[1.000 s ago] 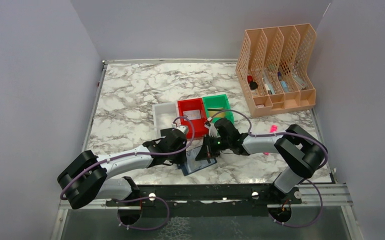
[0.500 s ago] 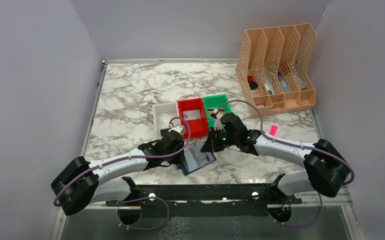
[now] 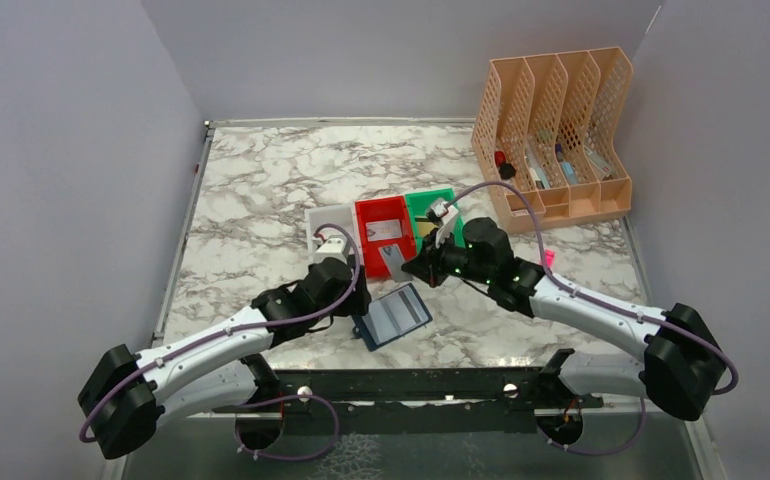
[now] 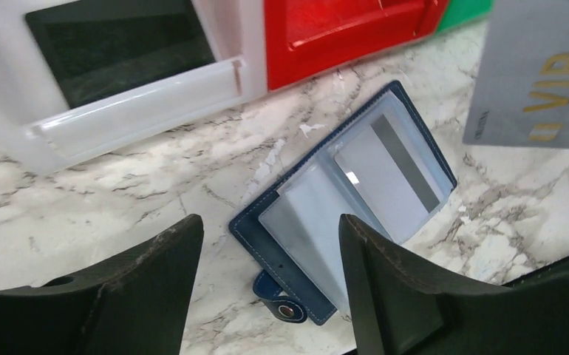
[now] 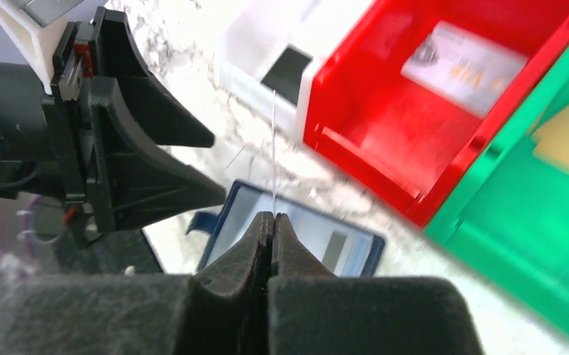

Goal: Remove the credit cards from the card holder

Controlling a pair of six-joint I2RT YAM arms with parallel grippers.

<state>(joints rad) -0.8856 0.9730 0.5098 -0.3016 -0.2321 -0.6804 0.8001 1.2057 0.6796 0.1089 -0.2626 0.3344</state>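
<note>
A grey VIP card is being held up in the air by the right gripper, and its two fingers are being pressed tight together on the card's thin edge. In the top view this card is being held at about 1 o'clock from the card holder, close to the near wall of the red bin. The card holder is being shown lying open and flat on the marble table, at about 6 o'clock from the red bin. A silvery card with a dark stripe is being held inside one clear sleeve, so the job is judged to be only partly done. The left gripper is being held wide apart with nothing in it, hovering just beside the card holder at about 9 o'clock. A black card is being held in the white bin. A second VIP card is being held in the red bin, and a tan card in the green bin. A few things could go wrong from here. The grey VIP card is being pinched only by a small bit of its edge, so it could slip, swing or drop onto the table. If it is being carried too low, it could be bumped on the bin wall and knocked loose. The card holder is not being pressed down by anything, so it could be dragged or lifted when the last card is pulled from its slippery sleeve.
</note>
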